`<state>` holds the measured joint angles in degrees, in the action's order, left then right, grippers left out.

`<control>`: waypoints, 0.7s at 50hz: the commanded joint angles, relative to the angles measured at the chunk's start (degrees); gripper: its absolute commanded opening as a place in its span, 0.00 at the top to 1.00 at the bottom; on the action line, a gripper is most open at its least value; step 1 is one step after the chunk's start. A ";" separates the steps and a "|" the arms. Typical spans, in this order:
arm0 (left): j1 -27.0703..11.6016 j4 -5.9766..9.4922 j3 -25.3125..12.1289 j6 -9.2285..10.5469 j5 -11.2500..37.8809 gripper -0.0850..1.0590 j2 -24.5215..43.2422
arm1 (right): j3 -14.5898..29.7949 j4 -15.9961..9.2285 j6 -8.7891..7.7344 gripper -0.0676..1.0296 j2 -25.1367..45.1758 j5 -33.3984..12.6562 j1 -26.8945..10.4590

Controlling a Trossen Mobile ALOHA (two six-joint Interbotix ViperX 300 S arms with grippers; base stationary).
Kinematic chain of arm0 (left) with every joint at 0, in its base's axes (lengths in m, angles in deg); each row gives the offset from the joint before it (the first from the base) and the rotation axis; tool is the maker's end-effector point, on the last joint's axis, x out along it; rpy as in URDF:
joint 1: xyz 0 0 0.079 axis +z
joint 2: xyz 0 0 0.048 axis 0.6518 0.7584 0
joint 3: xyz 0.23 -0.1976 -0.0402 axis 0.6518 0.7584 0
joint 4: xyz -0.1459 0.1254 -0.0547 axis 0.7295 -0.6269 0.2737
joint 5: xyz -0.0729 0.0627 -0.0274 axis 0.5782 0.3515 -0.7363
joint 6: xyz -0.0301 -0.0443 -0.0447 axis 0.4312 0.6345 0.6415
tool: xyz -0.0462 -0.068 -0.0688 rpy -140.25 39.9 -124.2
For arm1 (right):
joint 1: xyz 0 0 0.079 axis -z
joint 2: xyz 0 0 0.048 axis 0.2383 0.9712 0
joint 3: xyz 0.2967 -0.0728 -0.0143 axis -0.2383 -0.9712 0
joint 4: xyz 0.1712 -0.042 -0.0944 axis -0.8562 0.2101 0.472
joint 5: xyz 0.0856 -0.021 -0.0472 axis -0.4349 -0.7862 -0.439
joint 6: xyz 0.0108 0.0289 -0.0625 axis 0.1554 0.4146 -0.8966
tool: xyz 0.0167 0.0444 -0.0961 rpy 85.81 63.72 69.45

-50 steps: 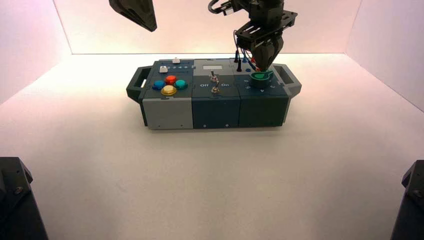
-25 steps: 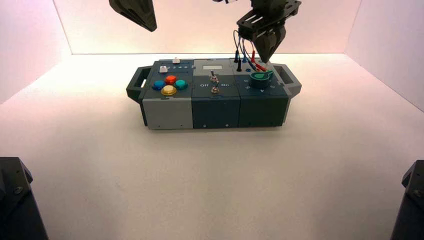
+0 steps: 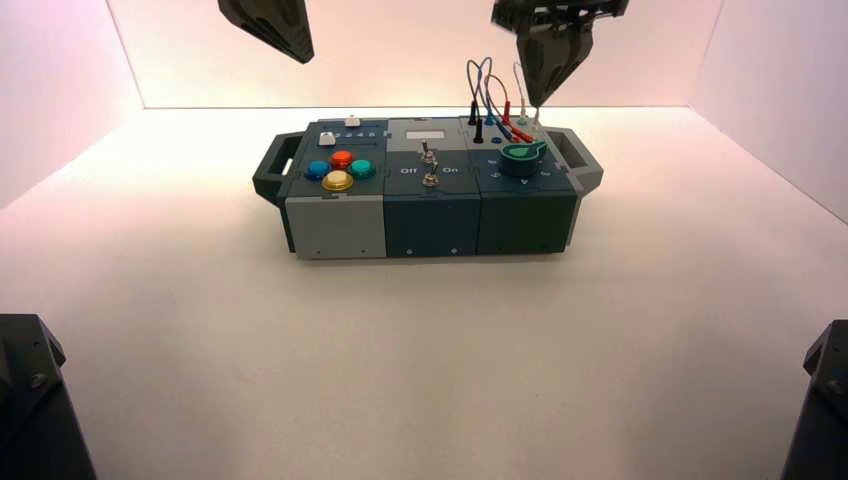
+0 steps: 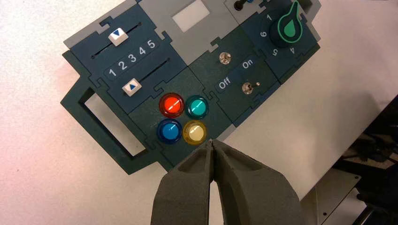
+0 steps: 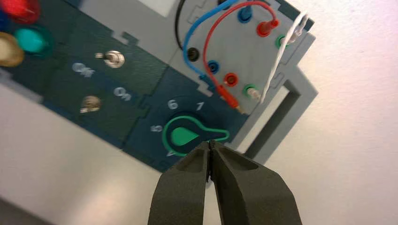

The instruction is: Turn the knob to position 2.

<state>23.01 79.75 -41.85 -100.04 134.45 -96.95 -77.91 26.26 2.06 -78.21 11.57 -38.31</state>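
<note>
High view, knob place: the knob point(image 3: 520, 158) sat on the dark front panel of the box's point(image 3: 430, 225) right-hand section, in front of the wires point(image 3: 482, 88).
High view, knob look: a round, dark body with a green top, drawn out into a tapered pointer.
High view, knob direction: the pointer aimed right and slightly toward the back, its long axis running slantwise from front left to back right.
High view, right claw: the right claw point(image 3: 537, 104) hovered over the back right of the box, apart from the knob.
High view, left claw: the left claw point(image 3: 306, 60) was parked beyond the box's back left.
High view, bench: the box stood on a pale bench point(image 3: 420, 350).
Left wrist view, knob look: a bright green line traced the teardrop rim, and a smaller solid green teardrop lay inside it.
Left wrist view, knob direction: the narrow end lay past the printed 1, on the side away from the 6; the long axis ran back between 5 and 4.
Left wrist view, left claw: its two fingers were pressed together.
Right wrist view, knob direction: the tip pointed toward the right-hand handle point(image 5: 277, 122); no numeral could be read under it.
Right wrist view, right claw: its fingers were pressed together, pinching nothing.
</note>
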 commanded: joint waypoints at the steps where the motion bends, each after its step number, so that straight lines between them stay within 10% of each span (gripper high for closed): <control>1: -0.26 0.09 -1.32 -0.18 -0.35 0.95 -0.62 | -0.79 -2.72 -1.14 0.96 -3.78 1.05 1.05; 19: 0.44 0.09 -1.41 -0.09 -1.67 0.95 1.23 | -6.06 -3.52 -7.12 0.96 -8.09 0.53 3.43; 35: 1.67 0.26 -1.85 -0.18 -3.43 0.95 4.22 | -10.37 -3.34 -7.38 0.96 -11.25 3.25 3.52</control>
<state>24.59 79.83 -41.94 -100.04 131.28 -92.38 -88.10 22.92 -4.97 -87.53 13.41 -34.97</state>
